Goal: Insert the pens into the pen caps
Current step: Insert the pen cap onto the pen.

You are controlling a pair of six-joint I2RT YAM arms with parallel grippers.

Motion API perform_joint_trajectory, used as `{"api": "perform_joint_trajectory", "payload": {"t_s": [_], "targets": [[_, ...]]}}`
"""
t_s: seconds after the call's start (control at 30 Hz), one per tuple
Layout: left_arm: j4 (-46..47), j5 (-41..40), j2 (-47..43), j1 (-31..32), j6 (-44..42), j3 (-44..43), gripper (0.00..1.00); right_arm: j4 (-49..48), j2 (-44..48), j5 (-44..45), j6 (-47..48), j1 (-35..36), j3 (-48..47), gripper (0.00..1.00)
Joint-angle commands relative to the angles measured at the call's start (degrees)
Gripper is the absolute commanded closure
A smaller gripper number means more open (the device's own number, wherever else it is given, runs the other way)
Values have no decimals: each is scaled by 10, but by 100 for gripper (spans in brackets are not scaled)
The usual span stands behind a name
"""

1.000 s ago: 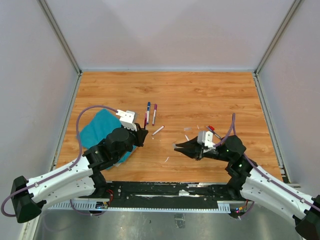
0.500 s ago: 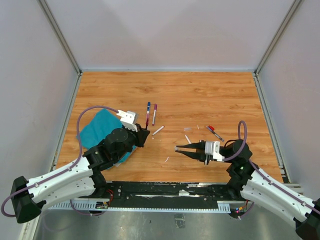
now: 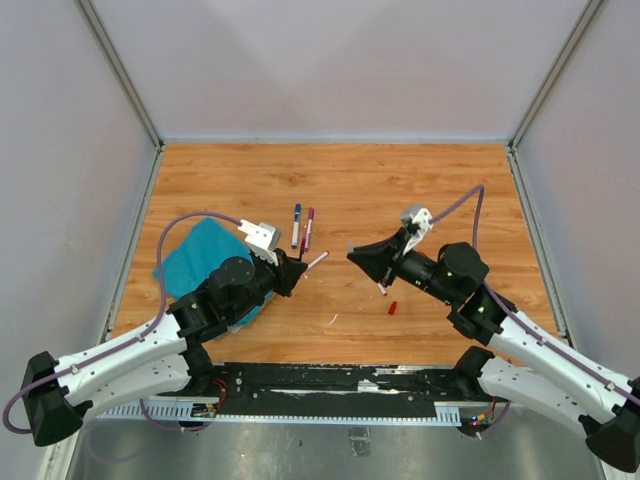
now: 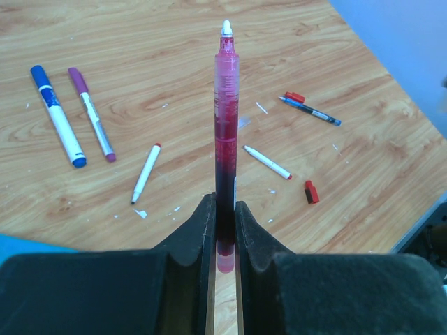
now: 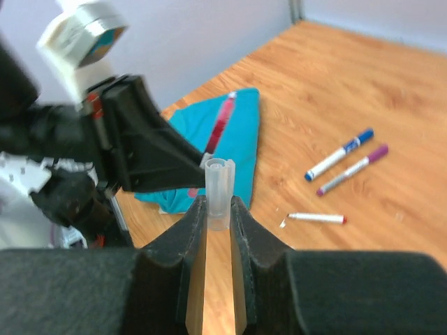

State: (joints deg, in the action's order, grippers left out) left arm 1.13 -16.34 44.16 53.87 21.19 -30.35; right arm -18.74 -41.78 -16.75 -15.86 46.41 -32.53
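Note:
My left gripper [image 4: 223, 213] is shut on a red translucent pen [image 4: 225, 105] that sticks out ahead, white tip forward. My right gripper [image 5: 218, 207] is shut on a clear pen cap [image 5: 218, 183], open end facing the left gripper [image 5: 150, 157]. In the top view the left gripper [image 3: 296, 268] and right gripper [image 3: 353, 251] face each other above the table, a short gap apart. On the wood lie a blue pen [image 4: 57, 115], a purple pen [image 4: 91, 114], two white pens with red tips [image 4: 145, 173] [image 4: 267, 162], a dark pen [image 4: 311, 109] and a loose red cap [image 4: 311, 192].
A teal cloth [image 3: 192, 262] lies at the left under the left arm. Small white scraps [image 3: 333, 320] dot the wood. Grey walls stand around the table, and the black rail [image 3: 330, 385] with both arm bases runs along the near edge.
My right gripper has risen a little and moved farther back over the table, still facing the left gripper. The left gripper has shifted slightly right. A red cap now shows on the wood.

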Motion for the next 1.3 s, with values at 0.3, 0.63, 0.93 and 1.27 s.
{"api": "perform_joint_trajectory", "payload": {"t_s": [0.3, 0.63, 0.93, 1.27], "targets": [[68, 96, 1, 4, -20, 12, 100, 61, -72, 139, -436, 8, -39, 99], [140, 199, 13, 17, -24, 21, 100, 3, -39, 192, -390, 8, -12, 99], [182, 222, 55, 47, -29, 15, 99, -106, -13, 175, -332, 8, 33, 97], [189, 230, 78, 50, -34, 6, 100, -159, -19, 141, -317, 8, 40, 96]]}}
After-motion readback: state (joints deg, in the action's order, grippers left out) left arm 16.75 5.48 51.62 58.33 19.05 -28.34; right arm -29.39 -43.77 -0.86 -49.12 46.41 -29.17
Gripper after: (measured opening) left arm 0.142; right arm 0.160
